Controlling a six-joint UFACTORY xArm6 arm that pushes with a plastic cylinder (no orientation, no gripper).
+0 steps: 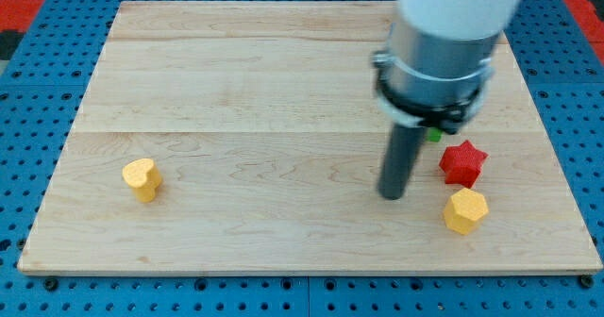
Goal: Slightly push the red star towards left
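On the wooden table (pixel 236 81), my tip (pixel 392 194) is moving, to the view's left of the red star (pixel 462 162), a gap between them. The star, glossy and blunt-pointed, sits near the view's right edge, just above a yellow hexagon (pixel 465 210). My tool is a plain rod, clamped on nothing. A yellow heart-like block (pixel 142 178) lies well apart, at left.

The arm (pixel 460 6) is a broad white cylinder. Below it sits a grey metallic collar (pixel 437 58) ringed by a black clamp band. From that hangs a straight, dark grey rod, plain and smooth, ending at my tip (pixel 392 195).
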